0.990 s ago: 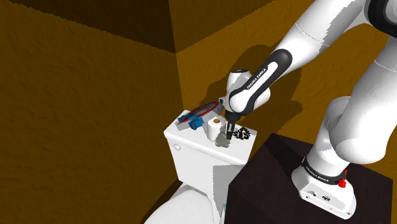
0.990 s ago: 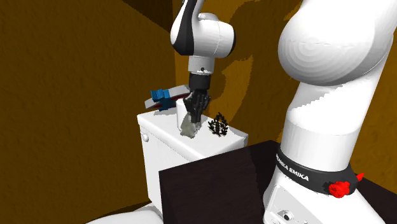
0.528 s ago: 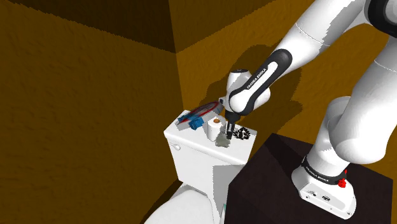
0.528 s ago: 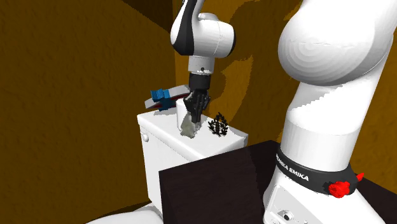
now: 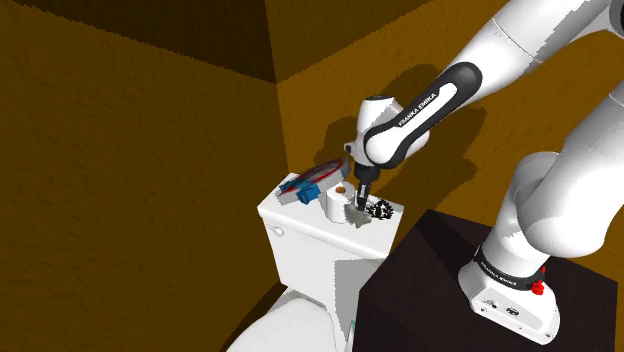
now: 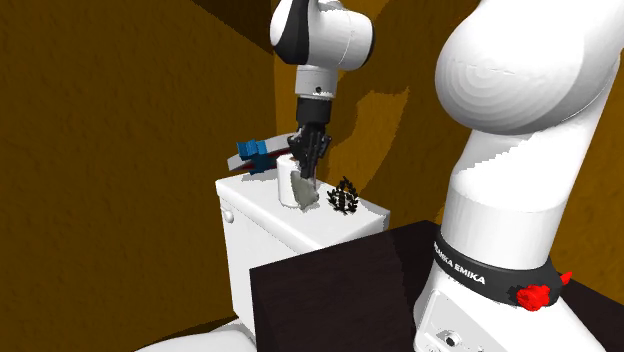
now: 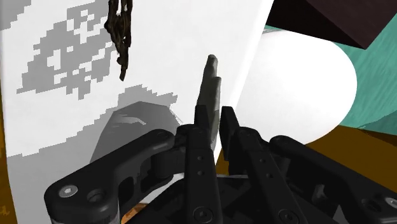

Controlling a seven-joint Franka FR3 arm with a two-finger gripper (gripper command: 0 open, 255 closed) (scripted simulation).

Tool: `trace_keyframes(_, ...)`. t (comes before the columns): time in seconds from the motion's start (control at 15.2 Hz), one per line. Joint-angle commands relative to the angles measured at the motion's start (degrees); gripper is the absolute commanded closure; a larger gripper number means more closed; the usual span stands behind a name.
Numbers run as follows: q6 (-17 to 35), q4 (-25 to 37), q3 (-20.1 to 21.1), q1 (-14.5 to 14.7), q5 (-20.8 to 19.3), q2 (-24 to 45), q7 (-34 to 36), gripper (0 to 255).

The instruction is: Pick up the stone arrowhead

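The stone arrowhead [image 7: 208, 89] is a thin grey flake, seen edge-on and clasped between my black fingers [image 7: 198, 149]. My gripper [image 5: 362, 198] hangs just above the white toilet tank lid [image 5: 300, 212], shut on the arrowhead [image 5: 357, 213], which dangles below the fingertips and clear of the lid. In the second exterior view the pale arrowhead [image 6: 300, 192] hangs under the gripper [image 6: 305, 174], in front of a white roll.
On the lid stand a black wreath-like ornament [image 5: 379, 211], a white roll with an orange top [image 5: 333, 203] and a blue and red object [image 5: 308, 187]. The dark stand [image 5: 420, 290] sits beside the toilet. Brown walls close in behind.
The gripper has risen a little with the arrowhead, lifting it off the tank lid. The other items on the lid have not moved.
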Motion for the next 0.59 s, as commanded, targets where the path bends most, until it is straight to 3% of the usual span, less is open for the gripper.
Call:
trace_keyframes(0.0,-1.91,0.42,0.11,-0.32,-0.75,-1.5,0.62,255)
trace_keyframes(0.53,-7.93,1.9,0.57,-1.08,-2.47,-6.13,2.33,255)
